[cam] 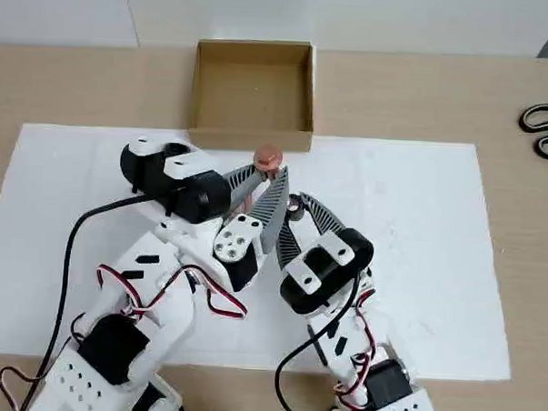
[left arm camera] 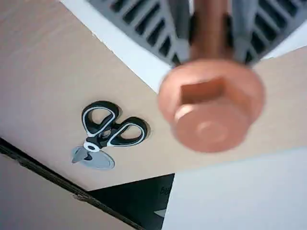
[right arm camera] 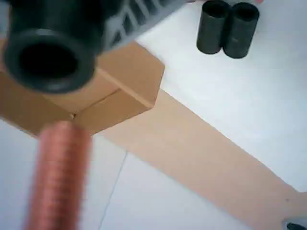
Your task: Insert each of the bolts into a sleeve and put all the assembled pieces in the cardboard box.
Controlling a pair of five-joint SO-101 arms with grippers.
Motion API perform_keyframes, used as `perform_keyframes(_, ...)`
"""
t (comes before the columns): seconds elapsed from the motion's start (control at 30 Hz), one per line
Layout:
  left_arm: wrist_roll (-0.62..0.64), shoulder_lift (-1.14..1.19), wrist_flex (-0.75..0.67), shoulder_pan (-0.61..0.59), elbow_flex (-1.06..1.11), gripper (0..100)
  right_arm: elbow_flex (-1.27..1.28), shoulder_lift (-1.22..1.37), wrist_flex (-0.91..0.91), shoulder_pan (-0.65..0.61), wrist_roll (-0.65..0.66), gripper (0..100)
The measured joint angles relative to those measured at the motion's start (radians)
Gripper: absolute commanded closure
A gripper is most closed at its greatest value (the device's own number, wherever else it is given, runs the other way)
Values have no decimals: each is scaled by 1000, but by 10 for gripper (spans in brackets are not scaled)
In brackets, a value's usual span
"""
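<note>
My left gripper (cam: 268,176) is shut on a copper bolt (cam: 268,156), held just in front of the cardboard box (cam: 206,93). In the left wrist view the bolt's head (left arm camera: 211,103) faces the camera, its shaft clamped between the grey fingers (left arm camera: 144,24). My right gripper (cam: 298,211) is shut on a black sleeve (right arm camera: 48,52), whose open bore faces the camera. The bolt's threaded shaft (right arm camera: 60,177) hangs close beside the sleeve, not inside it. Two more black sleeves (right arm camera: 228,28) lie side by side on the white sheet. The box (right arm camera: 110,91) stands behind them, seemingly holding nothing.
A white paper sheet (cam: 418,248) covers the middle of the wooden table (cam: 79,79). Black-handled scissors (cam: 546,131) lie at the table's far right edge, also seen as scissors (left arm camera: 112,132) from the left wrist. Both arms crowd the sheet's centre.
</note>
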Motion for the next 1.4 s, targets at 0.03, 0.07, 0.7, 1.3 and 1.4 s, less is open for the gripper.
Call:
perform_keyframes(0.03,0,0,-5,0,9,994,0,0,0,0,0,995)
perform_keyframes(0.07,0,0,-8,2,20,994,0,0,0,0,0,995)
perform_keyframes(0.7,-161,-2,-160,6,203,992,2,3,2,-2,0,995)
perform_keyframes(1.3,-384,0,89,2,135,804,2,2,2,2,0,995)
perform_keyframes(1.4,-384,0,63,-38,61,805,2,2,2,2,0,995)
